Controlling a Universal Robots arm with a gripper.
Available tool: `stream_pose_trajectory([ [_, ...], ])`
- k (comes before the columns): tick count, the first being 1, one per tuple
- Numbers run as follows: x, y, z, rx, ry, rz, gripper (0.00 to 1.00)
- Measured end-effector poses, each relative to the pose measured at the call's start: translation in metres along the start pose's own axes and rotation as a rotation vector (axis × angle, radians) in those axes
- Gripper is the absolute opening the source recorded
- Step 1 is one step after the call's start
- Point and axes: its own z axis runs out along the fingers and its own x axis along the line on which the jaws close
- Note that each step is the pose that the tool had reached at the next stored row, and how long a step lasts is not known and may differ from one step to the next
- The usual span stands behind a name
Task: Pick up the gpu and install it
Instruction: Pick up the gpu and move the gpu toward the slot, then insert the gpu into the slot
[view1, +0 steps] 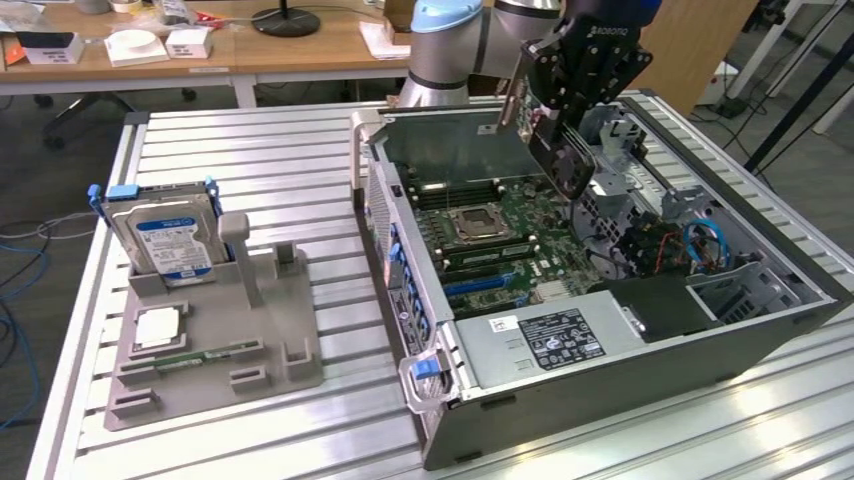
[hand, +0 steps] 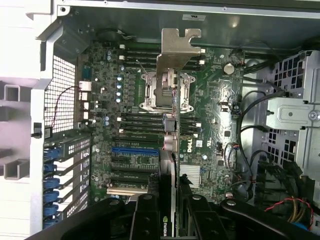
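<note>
The job is at the carrying step. The gripper (hand: 172, 222) is pinching the gpu (hand: 170, 127) by its top edge, one finger on each flat side. The card hangs down on its thin edge over the open computer case (view1: 787, 300), above the green motherboard (hand: 215, 115). It is up in the air, not yet in any slot. Its silver bracket (hand: 177, 52) points at the back wall of the case.

I think the hard part is lining things up. The bottom edge of the card has to sit right over one long slot, like the blue slot (hand: 134, 150), and the bracket has to meet the left wall. The card must stay straight up, not tipped.

Some things are close and could get in the way. The processor socket (view1: 477, 225) sits under the card. Black wires (hand: 250, 130) curl over the board on one side. A blue cable (view1: 701, 245) and a metal drive cage (view1: 614, 135) stand near the gripper. The power supply (view1: 561, 335) fills the front corner of the case.

The case stands at the metal table's (view1: 267, 160) edge on the exterior view's right. Near the table's edge on the exterior view's left is a grey holder (view1: 267, 330). It has a hard drive (view1: 167, 235) standing in it and a green memory stick (view1: 200, 357) lying flat, well apart from the case.
</note>
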Motion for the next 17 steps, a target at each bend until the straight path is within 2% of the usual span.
stream_pose_trajectory([
  [17, -0.0025, -0.0001, 0.0000, 0.0003, 0.0001, -0.008, 0.26],
])
